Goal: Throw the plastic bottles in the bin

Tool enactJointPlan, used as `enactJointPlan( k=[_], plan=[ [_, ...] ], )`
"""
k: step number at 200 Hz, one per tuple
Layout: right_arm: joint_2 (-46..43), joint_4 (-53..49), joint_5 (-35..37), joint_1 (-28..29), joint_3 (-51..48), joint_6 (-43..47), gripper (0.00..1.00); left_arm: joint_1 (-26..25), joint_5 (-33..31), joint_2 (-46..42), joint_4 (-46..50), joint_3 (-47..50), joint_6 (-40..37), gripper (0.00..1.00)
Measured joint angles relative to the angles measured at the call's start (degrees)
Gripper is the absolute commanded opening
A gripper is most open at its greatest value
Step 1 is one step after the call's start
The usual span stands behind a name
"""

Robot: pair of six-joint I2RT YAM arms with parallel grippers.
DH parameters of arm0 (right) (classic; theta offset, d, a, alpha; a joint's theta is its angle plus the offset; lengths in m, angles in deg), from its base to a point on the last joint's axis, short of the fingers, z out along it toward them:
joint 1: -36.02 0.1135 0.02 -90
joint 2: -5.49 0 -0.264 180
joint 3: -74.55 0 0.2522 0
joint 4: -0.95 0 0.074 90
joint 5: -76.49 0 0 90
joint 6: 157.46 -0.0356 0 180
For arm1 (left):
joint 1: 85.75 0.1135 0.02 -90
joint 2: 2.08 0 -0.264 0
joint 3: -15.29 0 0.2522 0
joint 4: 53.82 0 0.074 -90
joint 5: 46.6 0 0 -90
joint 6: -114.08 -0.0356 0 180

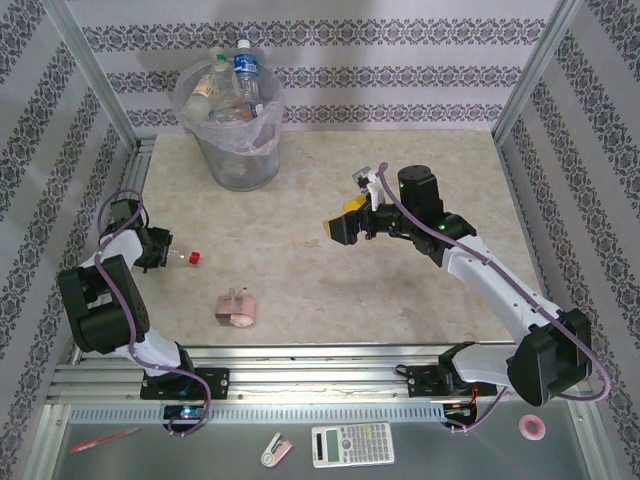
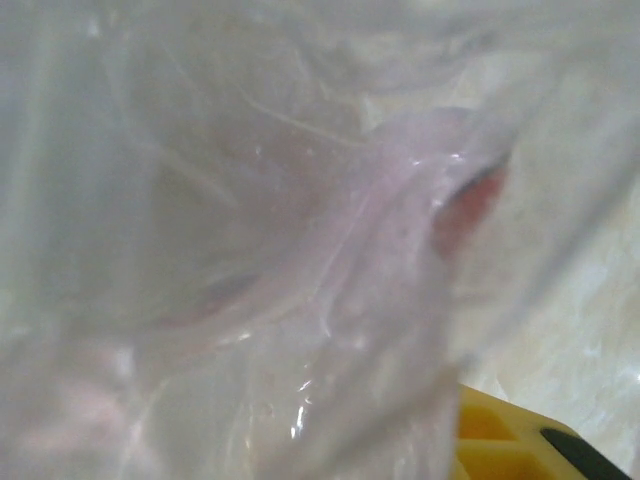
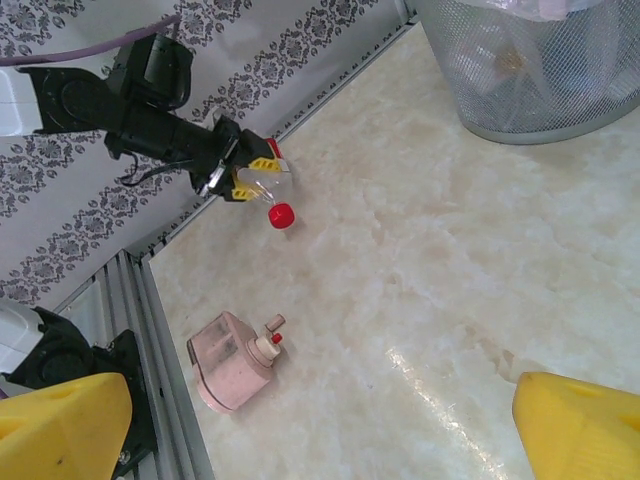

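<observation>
One bottle (image 3: 279, 214) outside bin (image 1: 232, 165), clamped in left gripper (image 3: 250, 178).
Held it at table's (image 1: 400, 290) left, well apart from bin; had right gripper (image 1: 340, 222) spread. Judged it light, crushable, slick: best pinched mid-body, gently.

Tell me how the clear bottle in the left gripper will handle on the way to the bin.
Probably light: the bottle looks clear and empty. Likely soft too; the left wrist view shows creased thin walls, so the left gripper may squash it. The bin is already heaped above its rim, so it could slide or roll off.
</observation>
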Motion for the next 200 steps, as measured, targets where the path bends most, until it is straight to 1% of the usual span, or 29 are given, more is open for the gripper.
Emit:
enactJointPlan(
  k=[15, 34, 86, 113, 171, 200],
  plan=[
    [0.1, 0.0, 0.0, 0.0, 0.2, 0.0, 0.98, -1.3, 0.0, -1.4, 0.9, -1.8, -2.0, 0.33],
    [0.1, -0.3, 0.0, 0.0, 0.5, 0.0, 0.98, -4.4, -0.2, -3.3, 1.9, -5.6, -4.8, 0.33],
    [0.2, -0.9, 0.1, 0.0, 1.6, 0.0, 0.98, -16.3, -3.1, -7.5, 4.2, -21.3, -14.7, 0.33],
    [0.2, -1.1, 0.3, 0.2, 1.6, 0.0, 0.98, -20.9, -4.0, -9.1, 4.0, -28.1, -19.2, 0.33],
    [0.2, -1.3, 0.9, 0.2, 1.7, 0.0, 0.98, -29.0, -6.1, -9.6, 0.1, -38.7, -28.4, 0.33],
    [0.2, -1.6, 1.0, 0.5, 1.9, 0.0, 0.98, -33.2, -7.3, -9.2, -3.8, -43.2, -33.2, 0.31]
  ],
)
